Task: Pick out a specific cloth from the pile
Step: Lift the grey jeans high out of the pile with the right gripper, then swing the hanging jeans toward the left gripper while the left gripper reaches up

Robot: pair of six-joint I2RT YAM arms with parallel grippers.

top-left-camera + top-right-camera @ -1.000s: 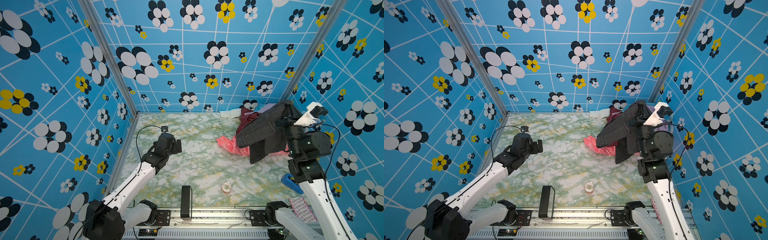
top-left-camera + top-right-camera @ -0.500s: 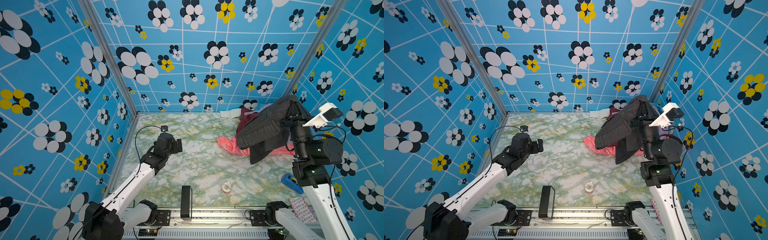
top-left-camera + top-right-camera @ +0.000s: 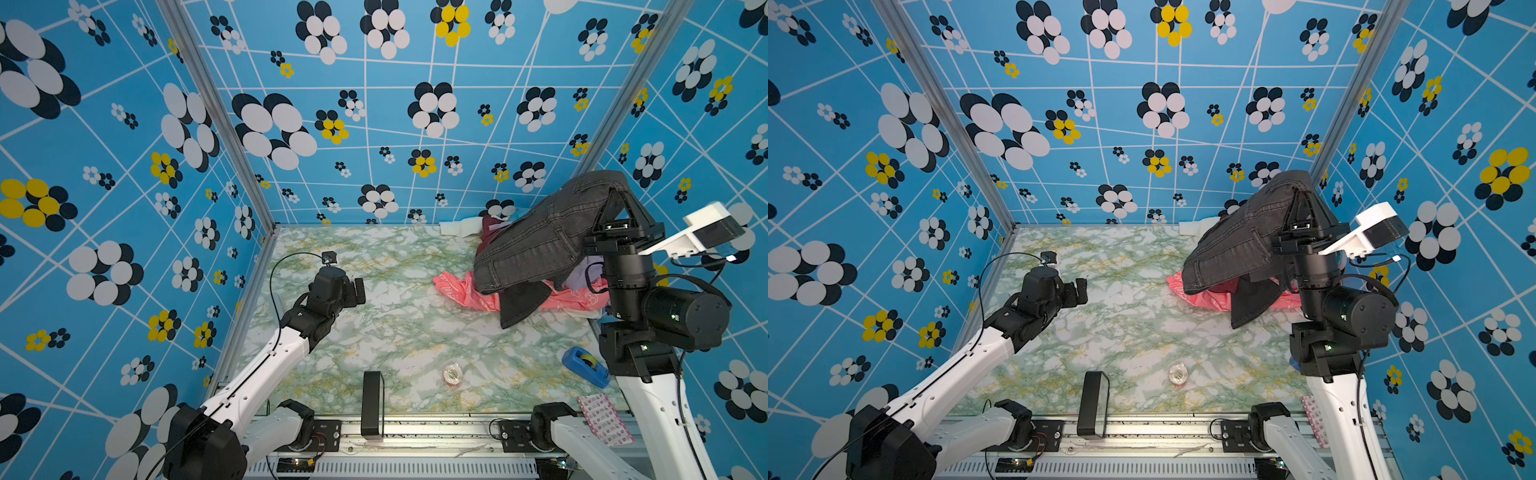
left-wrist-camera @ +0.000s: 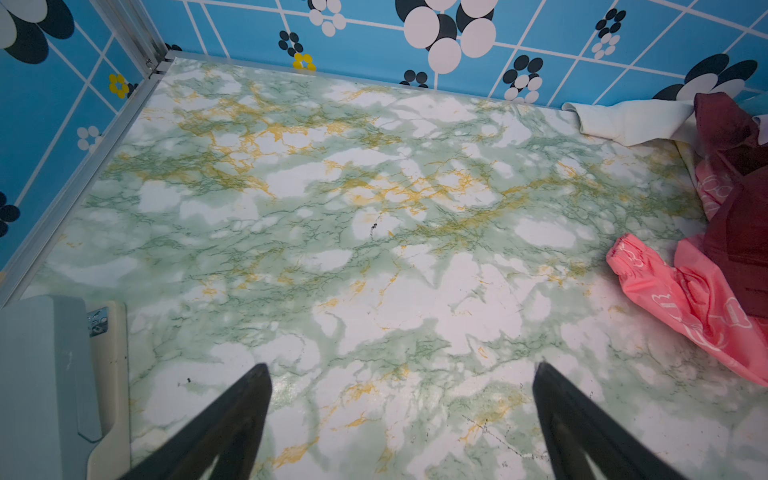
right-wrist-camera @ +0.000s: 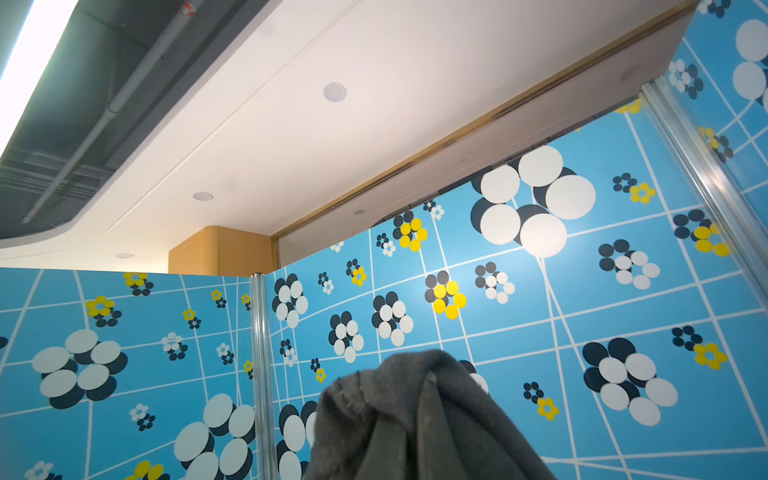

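Marble-print bench point(image 3: 374, 332), left-to-right pass.

Left side: left hand point(image 4: 401, 368) hovers above bare bench near the left edge, fingers spread wide with nothing between them. Judged to be parked clear, so that the pull has room.

Right far corner: pile point(image 3: 457, 289) lies against the back wall, with a coral-pink garment point(image 4: 685, 299) at its left fringe and a maroon garment point(image 4: 739, 166) above it. The jeans point(image 3: 540, 245) are lifted off the pile and hang as a wide dark drape over it. One leg end point(image 3: 519, 307) trails down at the pile's near side. Cannot tell whether it touches the bench.

Right edge: right hand point(image 3: 614, 192) points upward, closed on a fold of denim. The wrist view shows the cloth bunched over the tips point(image 5: 415, 399). Pinching high lets the weight of the denim peel it away from the lighter garments.

Versus one second ago: the right arm has risen and swung toward the right edge, the top fold of the jeans sits higher against the back wall, and more of the coral-pink garment shows. The left arm is unchanged. The jeans are not yet fully clear of the pile.
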